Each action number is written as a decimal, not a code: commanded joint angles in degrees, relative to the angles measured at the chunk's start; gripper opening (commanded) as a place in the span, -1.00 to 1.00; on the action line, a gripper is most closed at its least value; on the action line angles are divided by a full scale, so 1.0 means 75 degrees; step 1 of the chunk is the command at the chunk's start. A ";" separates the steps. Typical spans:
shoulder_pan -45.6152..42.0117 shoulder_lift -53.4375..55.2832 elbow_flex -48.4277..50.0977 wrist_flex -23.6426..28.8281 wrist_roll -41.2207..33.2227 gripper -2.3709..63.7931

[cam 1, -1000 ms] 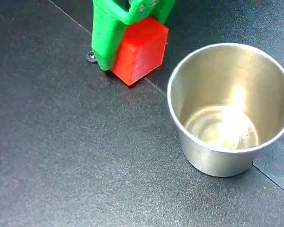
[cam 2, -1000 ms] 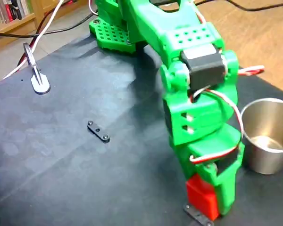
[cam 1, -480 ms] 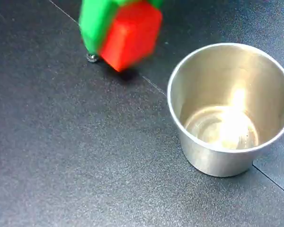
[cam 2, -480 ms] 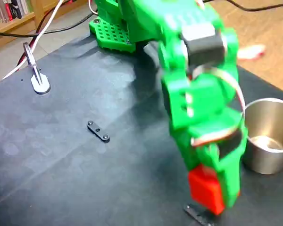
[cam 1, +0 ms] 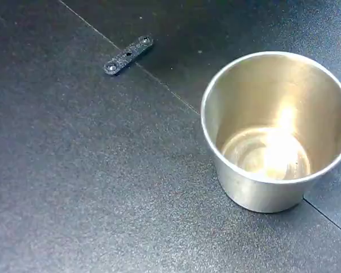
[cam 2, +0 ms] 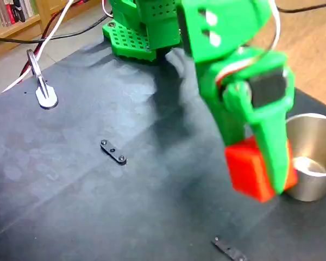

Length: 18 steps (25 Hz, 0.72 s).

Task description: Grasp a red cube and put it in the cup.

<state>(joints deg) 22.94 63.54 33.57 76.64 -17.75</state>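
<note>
In a fixed view the green gripper (cam 2: 259, 173) is clamped on the red cube (cam 2: 250, 174), holding it in the air above the dark mat (cam 2: 70, 206), just left of the cup (cam 2: 309, 163) and overlapping its near-left wall in that picture. The cube is a solid red-orange block with flat faces and crisp edges; one green finger (cam 2: 274, 157) covers its right side. Above the gripper, the green arm (cam 2: 228, 60) rises to its perforated green base (cam 2: 133, 38) at the far edge of the mat.

The cup is shiny silver metal, round, thin-rimmed, slightly tapered, and in a fixed view (cam 1: 275, 131) its reflective inside holds nothing. There is one cube and one cup.

Two small black metal link plates lie on the mat: one at centre left (cam 2: 113, 151), one at the near edge (cam 2: 229, 250). The closer fixed view shows one such plate (cam 1: 128, 55) far left of the cup. A metal clip (cam 2: 41, 81) stands at far left.
</note>
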 commanded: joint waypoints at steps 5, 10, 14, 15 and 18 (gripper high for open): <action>-0.0527 0.2707 0.1957 -0.0141 0.0117 -0.95; -0.0773 0.4137 0.3012 -0.0152 0.0117 -0.95; -0.1184 0.4582 0.3047 -0.0152 0.0199 -0.95; -0.1313 0.4629 0.3047 -0.0152 0.0316 -0.95; -0.1711 0.4652 0.3047 -0.0164 0.0738 -0.95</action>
<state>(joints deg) 12.13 95.80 56.43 76.46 -14.15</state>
